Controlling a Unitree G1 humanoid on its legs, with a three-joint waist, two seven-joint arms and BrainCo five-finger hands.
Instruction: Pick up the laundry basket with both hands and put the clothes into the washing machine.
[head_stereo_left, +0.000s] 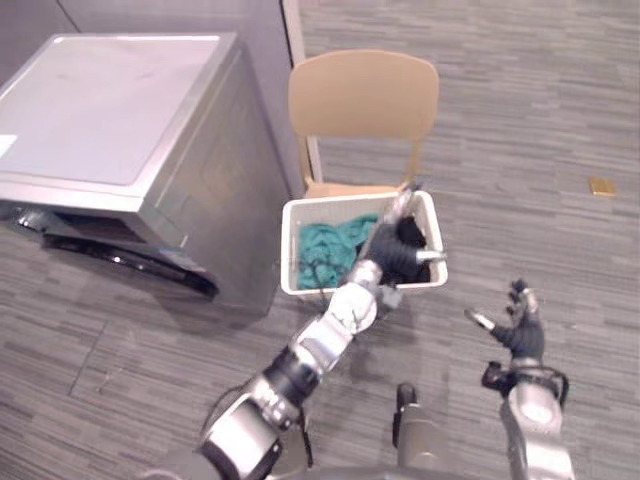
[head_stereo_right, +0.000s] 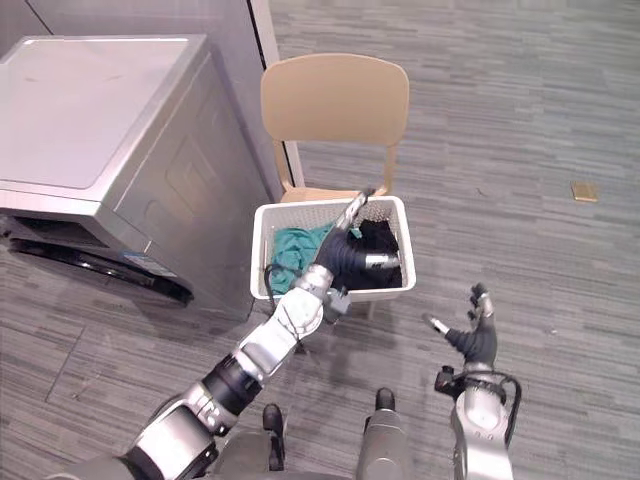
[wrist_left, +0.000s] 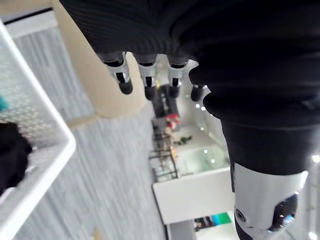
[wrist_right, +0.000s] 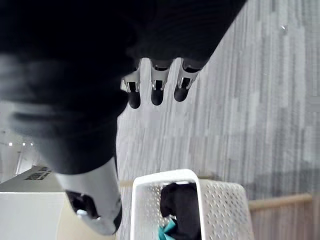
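Boxy grey metal washing machine (head_stereo_left: 110, 130), its left edge cut off, stands left of the perforated white plastic laundry basket (head_stereo_left: 292, 240); the basket hides the tan chair's (head_stereo_left: 363, 95) seat. Crumpled teal and black clothes (head_stereo_left: 330, 248) lie inside. Left hand (head_stereo_left: 395, 255) hovers above the basket, fingers straight, empty; right hand (head_stereo_left: 522, 335), right of it, is splayed.

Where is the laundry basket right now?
Centre of the head views: the laundry basket sits on the tan chair, right of the washing machine, under the left hand.

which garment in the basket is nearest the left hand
The black garment, right beside the left hand; the teal garment lies nearer the washing machine.
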